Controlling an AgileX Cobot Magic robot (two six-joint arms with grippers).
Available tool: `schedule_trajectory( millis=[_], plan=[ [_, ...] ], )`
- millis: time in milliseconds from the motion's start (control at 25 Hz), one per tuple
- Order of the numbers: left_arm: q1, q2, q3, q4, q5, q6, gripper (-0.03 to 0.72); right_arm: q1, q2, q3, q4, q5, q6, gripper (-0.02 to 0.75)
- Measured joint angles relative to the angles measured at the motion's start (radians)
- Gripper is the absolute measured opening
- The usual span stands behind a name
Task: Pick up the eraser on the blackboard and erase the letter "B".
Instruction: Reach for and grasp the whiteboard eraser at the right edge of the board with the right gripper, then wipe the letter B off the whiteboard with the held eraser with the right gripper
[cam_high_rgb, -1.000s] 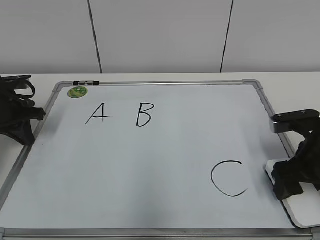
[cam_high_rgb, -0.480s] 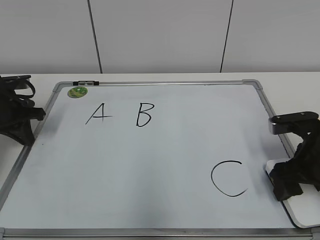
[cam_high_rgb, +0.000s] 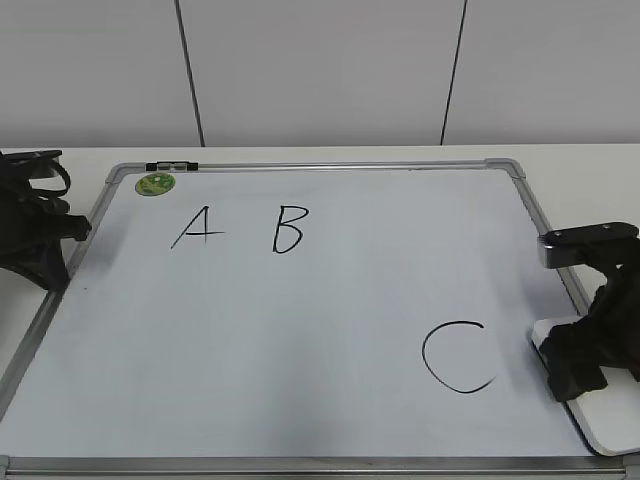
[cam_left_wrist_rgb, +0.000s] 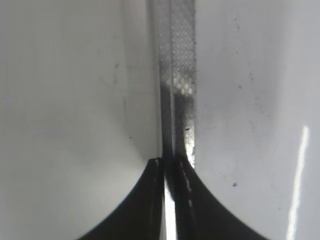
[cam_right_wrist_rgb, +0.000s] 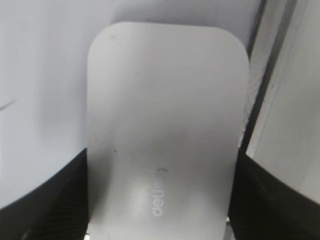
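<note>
The white eraser (cam_high_rgb: 612, 428) lies at the near right corner of the blackboard (cam_high_rgb: 300, 330), flat on the board. My right gripper (cam_high_rgb: 580, 365) straddles it; in the right wrist view its two black fingers (cam_right_wrist_rgb: 162, 167) press against both long sides of the eraser (cam_right_wrist_rgb: 165, 115), whose grey lettering faces up. The black letter "B" (cam_high_rgb: 288, 229) is at the far left-middle of the board, to the right of a black "A" (cam_high_rgb: 197, 228). My left gripper (cam_high_rgb: 45, 255) rests shut and empty over the board's left frame (cam_left_wrist_rgb: 180, 75).
A larger black "C" (cam_high_rgb: 458, 357) is drawn just left of the eraser. A green round sticker (cam_high_rgb: 155, 184) sits at the far left corner. The board's right metal frame (cam_right_wrist_rgb: 260, 100) runs close beside the right finger. A white wall stands behind the table.
My right gripper has sunk slightly onto the eraser. The eraser, the letters and the left arm have not moved.
</note>
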Motion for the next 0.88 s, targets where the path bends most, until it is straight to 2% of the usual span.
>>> schedule_trajectory(
  millis=[560,880],
  plan=[
    [0.0,0.0,0.0,0.0,-0.002,0.0,0.011,0.0,-0.187,-0.011,0.0,0.053,0.0,0.554],
    [0.0,0.0,0.0,0.0,-0.002,0.0,0.011,0.09,-0.208,-0.224,-0.005,0.235,0.0,0.554]
  ],
)
